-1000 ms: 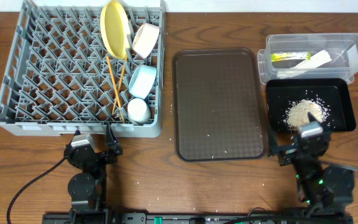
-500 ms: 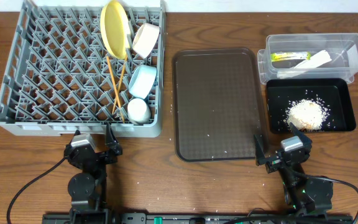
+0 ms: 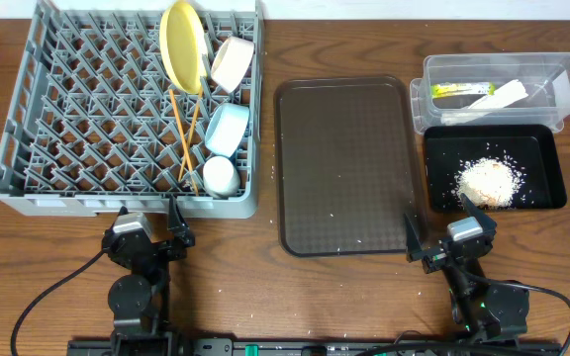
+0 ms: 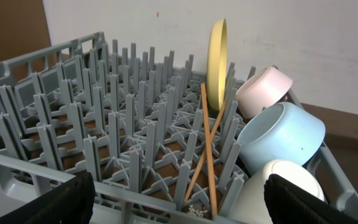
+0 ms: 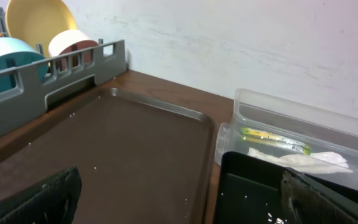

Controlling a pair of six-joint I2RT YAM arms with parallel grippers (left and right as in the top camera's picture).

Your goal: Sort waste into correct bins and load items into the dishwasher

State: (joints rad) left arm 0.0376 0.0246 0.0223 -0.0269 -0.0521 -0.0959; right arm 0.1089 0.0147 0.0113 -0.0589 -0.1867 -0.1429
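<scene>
Plate [image 3: 184, 44] upright in grey rack [image 3: 77, 109]

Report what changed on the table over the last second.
The right gripper pulled back from over the black tray toward the table's near edge, fingers open and empty, clear of the rice heap. The left gripper, dish rack, brown tray and clear tub stayed put.

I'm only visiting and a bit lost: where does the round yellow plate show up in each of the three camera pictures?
Overhead: the yellow plate is upper left of centre, on edge at the far end of the grey dish rack.
Left wrist: the yellow plate is upper centre, upright among the pegs.
Right wrist: the yellow plate is in the top left corner, cut off by the frame.
Shared landmark: the grey dish rack holding it.
</scene>
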